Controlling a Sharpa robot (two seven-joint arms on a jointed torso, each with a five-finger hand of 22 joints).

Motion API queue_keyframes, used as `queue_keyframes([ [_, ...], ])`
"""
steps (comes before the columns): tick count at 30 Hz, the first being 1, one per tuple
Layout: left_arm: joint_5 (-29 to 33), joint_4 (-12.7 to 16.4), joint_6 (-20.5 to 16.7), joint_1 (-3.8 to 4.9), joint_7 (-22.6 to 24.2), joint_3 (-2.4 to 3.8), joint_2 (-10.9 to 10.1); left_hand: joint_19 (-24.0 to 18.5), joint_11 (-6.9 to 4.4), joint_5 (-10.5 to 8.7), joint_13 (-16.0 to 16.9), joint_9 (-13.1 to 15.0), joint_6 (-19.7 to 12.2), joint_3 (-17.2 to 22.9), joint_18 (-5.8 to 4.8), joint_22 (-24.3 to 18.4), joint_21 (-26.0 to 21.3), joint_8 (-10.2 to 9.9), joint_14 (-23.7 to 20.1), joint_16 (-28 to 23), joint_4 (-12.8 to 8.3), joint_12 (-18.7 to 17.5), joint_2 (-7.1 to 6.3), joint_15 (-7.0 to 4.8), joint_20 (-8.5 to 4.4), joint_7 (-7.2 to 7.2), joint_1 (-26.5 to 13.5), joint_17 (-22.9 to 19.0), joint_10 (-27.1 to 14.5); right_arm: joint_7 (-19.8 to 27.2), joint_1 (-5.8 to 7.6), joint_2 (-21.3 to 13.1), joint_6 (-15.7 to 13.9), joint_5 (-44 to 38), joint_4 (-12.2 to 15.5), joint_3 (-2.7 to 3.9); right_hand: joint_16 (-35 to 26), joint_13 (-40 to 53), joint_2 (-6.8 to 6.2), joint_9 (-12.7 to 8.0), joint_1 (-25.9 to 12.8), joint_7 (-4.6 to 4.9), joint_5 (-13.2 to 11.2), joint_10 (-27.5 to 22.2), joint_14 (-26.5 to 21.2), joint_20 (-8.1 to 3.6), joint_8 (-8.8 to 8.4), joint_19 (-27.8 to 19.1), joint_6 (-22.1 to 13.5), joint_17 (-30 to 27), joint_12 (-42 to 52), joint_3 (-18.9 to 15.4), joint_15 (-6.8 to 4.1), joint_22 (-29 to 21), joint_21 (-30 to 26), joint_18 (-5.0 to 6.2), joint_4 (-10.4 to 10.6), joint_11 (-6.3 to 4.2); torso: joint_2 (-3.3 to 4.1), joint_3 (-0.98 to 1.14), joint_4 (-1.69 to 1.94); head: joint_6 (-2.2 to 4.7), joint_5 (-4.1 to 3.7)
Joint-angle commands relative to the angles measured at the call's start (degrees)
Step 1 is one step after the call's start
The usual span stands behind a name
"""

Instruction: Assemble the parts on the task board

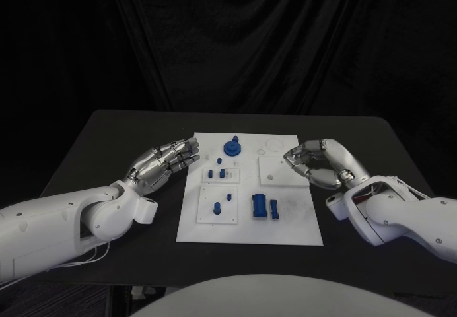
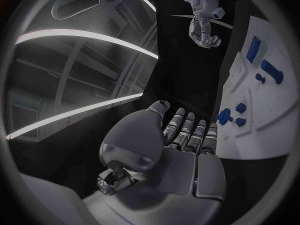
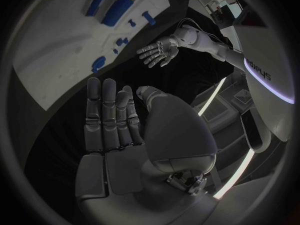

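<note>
Black table [image 1: 114,145] carries the white task board [image 1: 249,228], which lies between the two hands. Left hand [image 1: 168,161] sits just beside the board's left edge, fingers straight and close together, holding nothing. Right hand [image 1: 322,163] sits at the board's right edge, fingers partly closed, empty. Blue parts [image 1: 264,205] rest on the board between both hands.

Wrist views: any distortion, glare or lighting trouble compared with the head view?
Head view: evenly lit, task board sharp against the black table. Left wrist view: fisheye bends the board's edge; bright light strips curve behind the left hand. Right wrist view: same bending, right hand dim.
</note>
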Motion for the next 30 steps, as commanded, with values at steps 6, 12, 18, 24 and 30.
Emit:
queue_keyframes([
  [6,0.1,-2.2,-3.1,2.53,7.2,0.04,2.9,-0.4,-3.0,-1.03,-0.6,-0.4,-2.4,0.3,-0.29,-0.4,-0.1,-1.1,-3.6,-6.4,1.5,-4.8,-0.68,-3.26,-3.06,1.93,-1.4,-0.9,-3.4,11.5,2.3,4.1,15.8,28.7,-6.5,-0.42,-25.9,-22.3,3.25,-5.4,-9.5,2.02,0.0,-22.9,-26.0,7.28,-5.48,-20.6,-15.4,-18.2,-24.1,-6.0,9.75,-19.5,-22.8,-3.46,0.5,7.82,-4.34,0.89,-1.12,-0.01,1.07],
  [12,0.1,-7.4,-2.1,2.82,8.1,0.03,7.8,-0.6,-6.3,-2.22,-1.2,-1.2,-9.1,-0.4,1.08,-0.7,-0.1,-4.7,-4.1,-8.5,3.4,-10.7,-0.64,-4.1,-2.51,-1.46,-2.1,-1.2,-7.4,12.5,1.31,6.6,26.8,35.9,-11.4,-0.6,-36.2,-34.1,7.42,-11.4,-13.1,-5.07,-2.9,-35.9,-42.7,8.12,-10.91,-46.9,-31.6,-26.7,-31.4,-14.8,10.37,-49.4,-25.2,-3.16,0.5,6.45,-8.05,1.23,-1.82,-0.01,1.1],
  [18,-2.7,-14.1,-0.7,2.28,9.4,0.04,13.6,-3.6,-8.08,-5.77,-1.7,-1.9,-15.6,-4.3,0.04,-2.9,-1.3,-7.6,-4.4,-10.5,9.9,-14.8,-0.61,-3.41,-2.78,-9.28,-2.3,-1.5,-9.7,14.3,-0.79,7.3,31.7,37.8,-14.6,-0.64,-40.4,-41.7,10.04,-14.6,-11.7,-15.41,-6.3,-42.7,-49.3,8.02,-15.04,-50.2,-44.5,-29.5,-36.4,-21.9,8.9,-55.3,-25.7,-1.03,0.5,1.82,-10.9,1.31,-2.24,-0.01,2.24],
  [24,-5.1,-18.3,-0.4,0.82,10.7,0.04,16.4,-4.1,-8.81,-7.76,-1.9,-2.0,-16.7,-6.8,0.41,-3.3,-1.6,-7.8,-4.5,-11.9,11.6,-16.0,-0.04,-3.87,-2.93,-11.76,-1.4,-1.7,-10.0,15.8,-2.27,8.7,33.8,39.7,-17.3,-0.64,-40.8,-43.9,11.5,-15.3,-10.0,-17.4,-6.6,-43.7,-50.5,7.87,-17.0,-50.5,-48.6,-29.7,-37.1,-25.1,8.43,-56.2,-25.7,-0.37,0.5,1.05,-12.39,1.28,-3.07,-0.01,3.36],
  [30,-3.0,-18.7,-1.9,0.59,0.1,0.14,16.7,-4.2,-12.54,-16.62,-3.2,-3.2,-19.7,-4.9,-1.29,-3.5,-1.7,-9.0,-4.6,-13.8,5.9,-19.4,-4.58,-6.57,-6.61,-8.88,-26.4,-2.1,-10.5,13.6,-2.42,9.0,30.0,37.5,-17.3,-0.41,-47.5,-47.7,8.37,-16.0,-45.2,-8.36,-17.9,-45.3,-53.1,-1.22,-17.97,-52.2,-52.1,-31.1,-44.6,-17.1,2.15,-62.1,-26.6,-5.18,-8.9,-5.25,-11.46,1.31,-2.72,0.26,3.21],
])
